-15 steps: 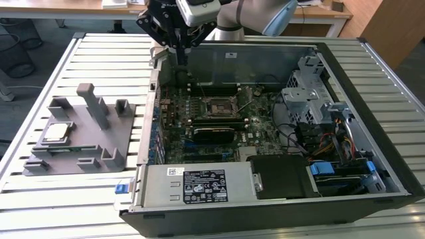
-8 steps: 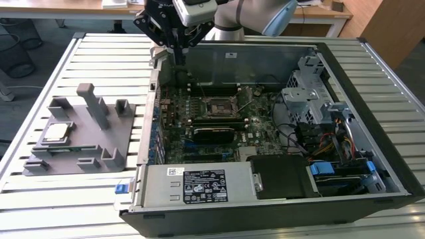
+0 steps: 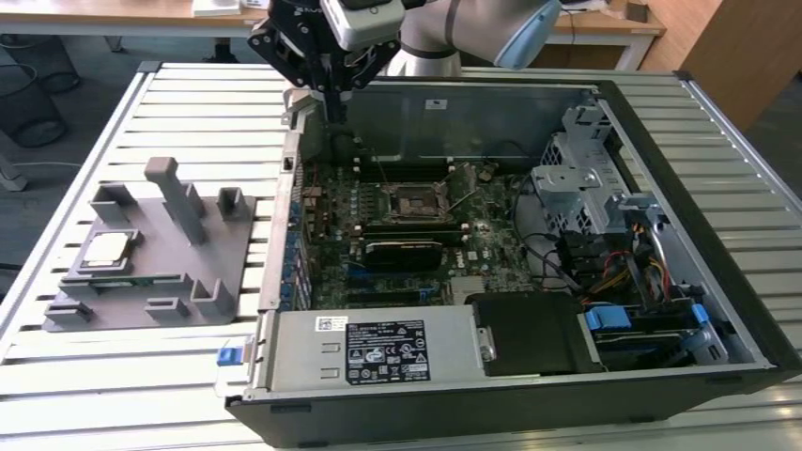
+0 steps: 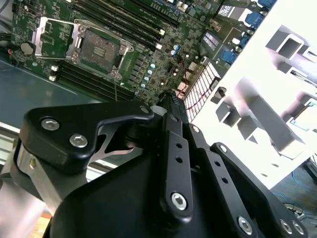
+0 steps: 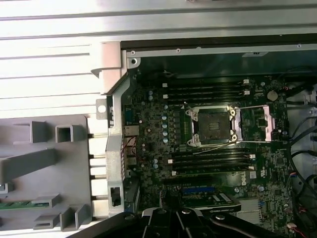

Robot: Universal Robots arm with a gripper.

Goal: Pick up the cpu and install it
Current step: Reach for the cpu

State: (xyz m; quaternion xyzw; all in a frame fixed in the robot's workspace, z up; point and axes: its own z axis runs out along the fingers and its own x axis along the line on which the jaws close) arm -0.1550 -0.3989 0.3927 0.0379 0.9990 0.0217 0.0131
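The cpu, a small square chip with a silver lid, lies flat on the grey fixture at the exterior view's left, outside the computer case. My gripper hangs above the far left edge of the case, well away from the cpu, its fingers shut with nothing between them. In the second wrist view the black gripper shows its fingers pressed together. The open black cpu socket sits mid-motherboard with its metal frame flipped back; it shows in both wrist views.
The open computer case lies on a slatted metal table. Inside are drive bays, cables and a power supply. The fixture has tall upright posts and holds a green memory stick.
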